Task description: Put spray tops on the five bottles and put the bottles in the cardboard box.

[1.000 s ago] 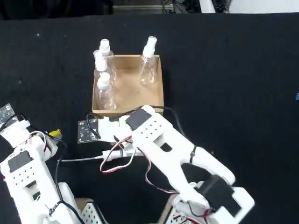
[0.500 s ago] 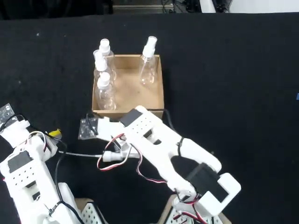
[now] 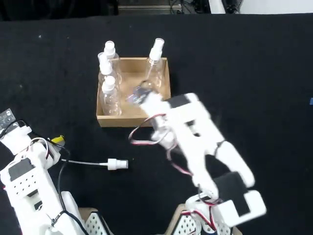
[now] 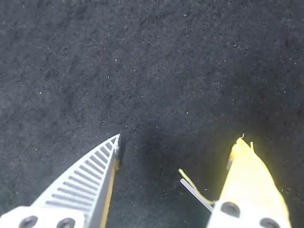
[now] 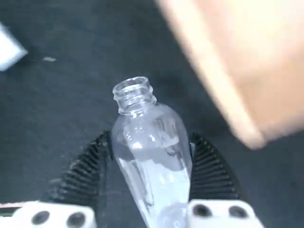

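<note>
The right jaws grip an uncapped bottle [image 5: 149, 147] by its body, held close by the cardboard box [image 3: 112, 119], where four capped bottles [image 3: 110, 95] stand. The left jaws are spread apart over the bare black worktop [image 4: 142, 57]. A loose spray top [image 3: 117, 164] lies on the worktop in front of the box, well apart from it.

counter [image 4: 142, 57]: black matt cloth, slightly fuzzy, lint-specked. cardboard box [image 3: 133, 119]: plain brown, matt. bottle [image 5: 142, 114]: clear glossy plastic. spray top [image 3: 118, 164]: white plastic. right pincer [image 5: 149, 138]: ribbed black pads, white plastic body. left pincer [image 4: 178, 142]: white ribbed and smooth yellow plastic fingers.
</note>
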You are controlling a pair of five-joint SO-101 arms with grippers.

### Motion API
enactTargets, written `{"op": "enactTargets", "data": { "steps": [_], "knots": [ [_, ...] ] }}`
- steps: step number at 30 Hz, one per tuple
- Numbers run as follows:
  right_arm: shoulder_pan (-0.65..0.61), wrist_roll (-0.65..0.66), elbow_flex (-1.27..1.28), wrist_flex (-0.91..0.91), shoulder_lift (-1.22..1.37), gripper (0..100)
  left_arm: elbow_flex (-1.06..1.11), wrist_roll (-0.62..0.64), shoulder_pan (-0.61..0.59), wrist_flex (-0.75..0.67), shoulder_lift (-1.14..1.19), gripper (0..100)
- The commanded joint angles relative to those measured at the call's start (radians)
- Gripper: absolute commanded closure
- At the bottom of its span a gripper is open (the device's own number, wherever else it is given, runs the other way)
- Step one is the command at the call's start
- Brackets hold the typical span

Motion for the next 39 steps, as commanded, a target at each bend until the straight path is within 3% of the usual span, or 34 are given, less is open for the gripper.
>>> {"op": "enactTargets", "data": {
  "steps": [1, 5, 10, 13, 17, 28, 33, 35, 39],
  "knots": [
    [0.187, 0.003, 0.041, 0.005, -0.114, 89.2, -0.061, 0.005, -0.002, -0.018, -0.006, 67],
    [0.351, 0.077, 0.102, -0.023, -0.163, 89.2, -0.061, 0.006, -0.002, -0.018, -0.006, 67],
    [0.459, 0.140, 0.122, -0.034, -0.165, 89.1, -0.059, 0.008, -0.002, -0.020, -0.006, 67],
    [0.500, 0.196, 0.124, -0.034, -0.151, 82.2, -0.059, 0.008, -0.002, -0.020, -0.006, 67],
    [0.525, 0.287, 0.125, -0.032, -0.131, 67.1, -0.061, 0.008, -0.002, -0.020, -0.006, 67],
    [0.531, 0.586, 0.188, -0.080, -0.124, 67.3, -0.059, 0.008, -0.002, -0.020, -0.006, 67],
    [0.537, 0.603, 0.288, -0.213, -0.124, 67.4, -0.059, 0.008, -0.002, -0.020, -0.006, 67],
    [0.537, 0.598, 0.303, -0.224, -0.131, 70.8, -0.059, 0.008, -0.002, -0.020, -0.006, 67],
    [0.535, 0.400, 0.245, -0.232, -0.133, 96.9, -0.061, 0.008, -0.002, -0.020, -0.006, 67]
  ]
}}
